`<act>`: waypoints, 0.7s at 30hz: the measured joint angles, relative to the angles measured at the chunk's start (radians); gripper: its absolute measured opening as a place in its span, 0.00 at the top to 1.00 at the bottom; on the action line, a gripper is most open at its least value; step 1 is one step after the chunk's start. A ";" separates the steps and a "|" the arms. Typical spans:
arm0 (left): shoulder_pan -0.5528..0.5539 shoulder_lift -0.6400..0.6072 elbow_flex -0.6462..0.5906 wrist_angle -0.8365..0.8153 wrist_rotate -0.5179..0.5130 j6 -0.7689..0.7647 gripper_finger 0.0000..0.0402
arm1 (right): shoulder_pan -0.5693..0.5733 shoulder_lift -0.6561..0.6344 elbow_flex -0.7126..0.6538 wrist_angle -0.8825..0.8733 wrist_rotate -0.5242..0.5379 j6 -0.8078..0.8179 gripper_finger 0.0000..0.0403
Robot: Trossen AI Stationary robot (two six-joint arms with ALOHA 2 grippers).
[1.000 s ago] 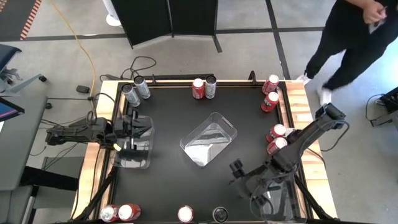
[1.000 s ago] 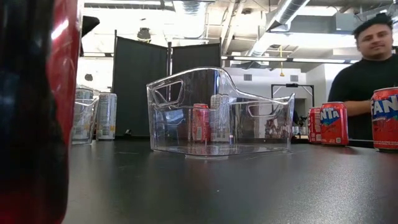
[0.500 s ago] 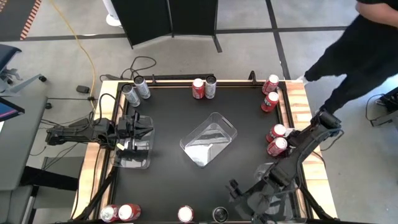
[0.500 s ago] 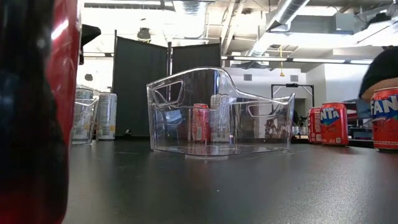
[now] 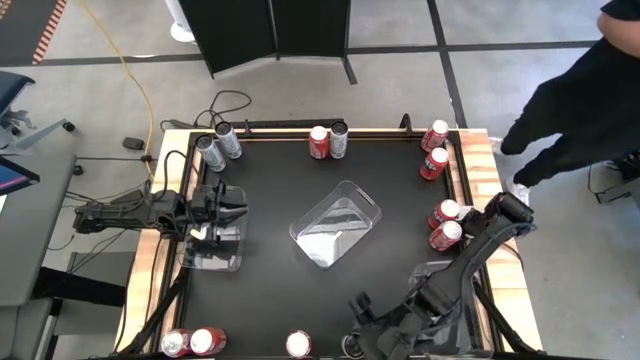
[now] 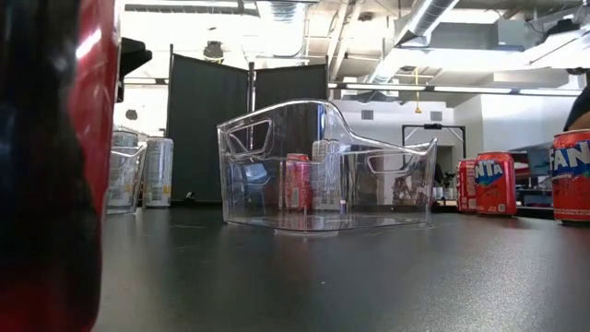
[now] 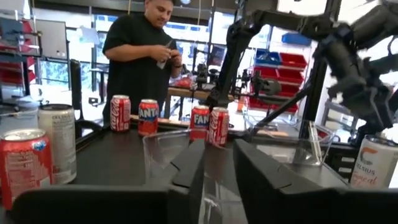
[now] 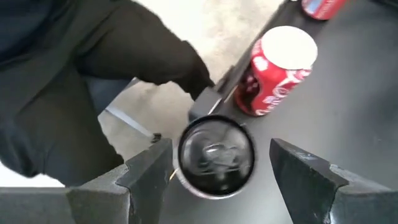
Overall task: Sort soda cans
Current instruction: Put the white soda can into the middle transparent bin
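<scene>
Soda cans stand upright along the table's edges: silver ones at the far left [image 5: 222, 140], a red [image 5: 318, 142] and a silver one at the far middle, red ones at the right [image 5: 443, 225] and near left [image 5: 190, 342]. A dark-topped can [image 5: 352, 346] stands at the near edge beside a red can [image 5: 298, 345]. My right gripper [image 5: 358, 318] hovers open over the dark-topped can [image 8: 216, 155], which shows between its fingers, apart from both. My left gripper [image 5: 232, 205] waits at the left edge, pointing level, with a narrow gap between its fingers [image 7: 219, 180].
One clear tray [image 5: 335, 230] sits in the table's middle, another [image 5: 212, 248] lies below my left gripper, and a third [image 5: 445, 300] lies under my right arm. A person [image 5: 590, 90] stands beyond the far right corner. The dark table [image 5: 270, 290] is bare between the trays.
My right gripper has swung toward the near edge and leftward, coming over the dark-topped can, staying open. The person at the far right has moved farther to the right.
</scene>
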 joint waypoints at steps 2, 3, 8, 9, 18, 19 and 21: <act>0.000 0.000 0.000 -0.011 0.000 0.005 0.76 | -0.011 0.000 0.011 -0.008 0.002 0.018 0.29; 0.000 0.000 0.000 -0.016 0.000 0.006 0.76 | -0.013 0.000 0.012 -0.011 0.002 0.027 0.29; 0.000 0.000 0.000 -0.039 0.000 0.008 0.75 | -0.022 0.000 0.012 -0.017 -0.005 0.039 0.28; 0.000 0.000 0.000 -0.041 0.000 0.007 0.75 | -0.022 0.000 0.012 -0.013 -0.005 0.046 0.27; 0.000 0.000 0.000 -0.046 0.000 0.006 0.75 | -0.013 0.000 0.012 0.057 0.026 0.061 0.09; 0.000 0.000 0.000 -0.046 0.000 0.005 0.75 | -0.012 0.000 0.012 0.060 0.026 0.069 0.08; 0.000 0.000 0.000 -0.045 0.000 0.005 0.75 | -0.012 0.000 0.012 0.056 0.026 0.084 0.05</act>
